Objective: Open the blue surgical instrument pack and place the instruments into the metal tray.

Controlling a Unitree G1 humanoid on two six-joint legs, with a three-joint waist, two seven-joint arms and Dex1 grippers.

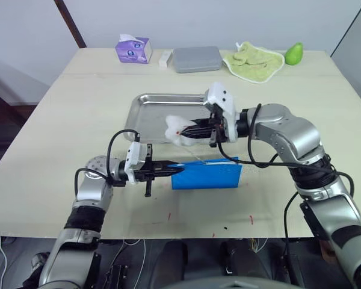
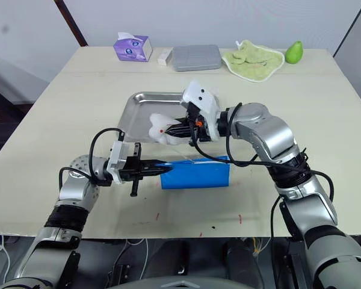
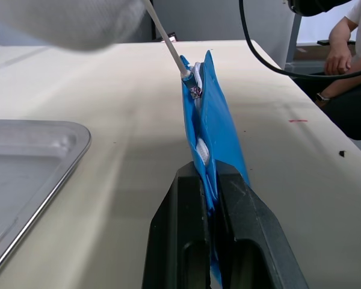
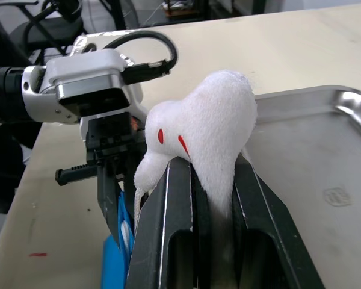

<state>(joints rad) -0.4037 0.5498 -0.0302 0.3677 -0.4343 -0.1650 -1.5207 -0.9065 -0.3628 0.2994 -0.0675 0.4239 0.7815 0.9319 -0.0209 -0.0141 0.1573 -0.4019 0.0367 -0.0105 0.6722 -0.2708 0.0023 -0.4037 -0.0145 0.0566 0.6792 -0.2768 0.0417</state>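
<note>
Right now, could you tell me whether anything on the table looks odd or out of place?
Yes: the right gripper is clamped on a white plush toy, corded to the blue surgical instrument pack, rather than an instrument. The left gripper pinches the pack's edge, standing it upright.

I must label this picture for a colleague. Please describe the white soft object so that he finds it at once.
Find the metal tray mid-table. Over its near edge, the right gripper pinches a white plush zipper pull, corded to the blue surgical instrument pack. Nothing else is fluffy white with red marks.
</note>
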